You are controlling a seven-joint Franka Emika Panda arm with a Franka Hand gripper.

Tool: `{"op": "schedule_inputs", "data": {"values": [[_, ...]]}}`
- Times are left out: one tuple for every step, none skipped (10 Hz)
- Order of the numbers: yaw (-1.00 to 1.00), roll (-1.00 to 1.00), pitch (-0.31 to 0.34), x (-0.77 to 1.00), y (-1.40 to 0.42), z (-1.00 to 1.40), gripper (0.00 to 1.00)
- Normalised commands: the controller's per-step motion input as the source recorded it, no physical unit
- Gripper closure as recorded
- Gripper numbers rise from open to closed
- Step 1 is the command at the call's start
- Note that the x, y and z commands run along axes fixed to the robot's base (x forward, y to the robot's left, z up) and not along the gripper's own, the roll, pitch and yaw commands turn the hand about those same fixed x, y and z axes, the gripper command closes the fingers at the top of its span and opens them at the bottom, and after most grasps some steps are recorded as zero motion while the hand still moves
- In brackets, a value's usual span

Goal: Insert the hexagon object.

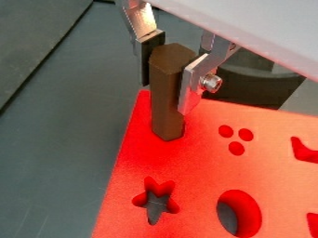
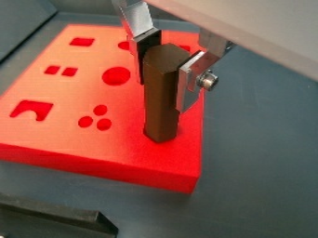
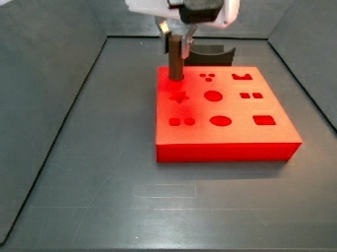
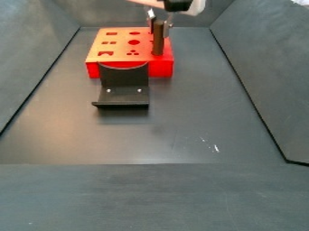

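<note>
The hexagon object point(image 1: 168, 93) is a brown upright peg held between my gripper's point(image 1: 172, 70) silver fingers. Its lower end meets the top of the red block point(image 1: 211, 186) near a corner, beside the three-dot and star holes. How deep it sits in the block cannot be told. It shows the same way in both wrist views: peg point(image 2: 159, 98), gripper point(image 2: 168, 70), block point(image 2: 137, 153). In both side views the gripper point(image 3: 180, 37) point(image 4: 157, 18) hangs over the block point(image 3: 198, 110) point(image 4: 169, 63) with the peg point(image 3: 178, 64) point(image 4: 156, 38) straight below it.
A dark grey curved holder point(image 4: 121, 92) stands on the floor near one side of the red block; it also shows in a side view point(image 3: 218, 49). Sloping dark walls point(image 3: 73, 108) enclose the grey floor point(image 4: 157, 135).
</note>
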Motion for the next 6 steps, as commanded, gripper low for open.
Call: {"op": "schedule_inputs", "data": {"values": [[-0.06, 0.25, 0.283, 0.15, 0.0, -0.4, 1.0], [-0.1, 0.27, 0.316, 0.17, 0.0, -0.32, 1.0], [-0.07, 0.27, 0.291, 0.24, -0.01, -0.41, 1.0], [-0.05, 0.22, 0.266, 0.19, -0.01, -0.45, 1.0], [0.0, 0.16, 0.18, 0.08, -0.01, -0.27, 1.0], [0.0, 0.0, 0.0, 0.0, 0.0, 0.0, 1.0]]}}
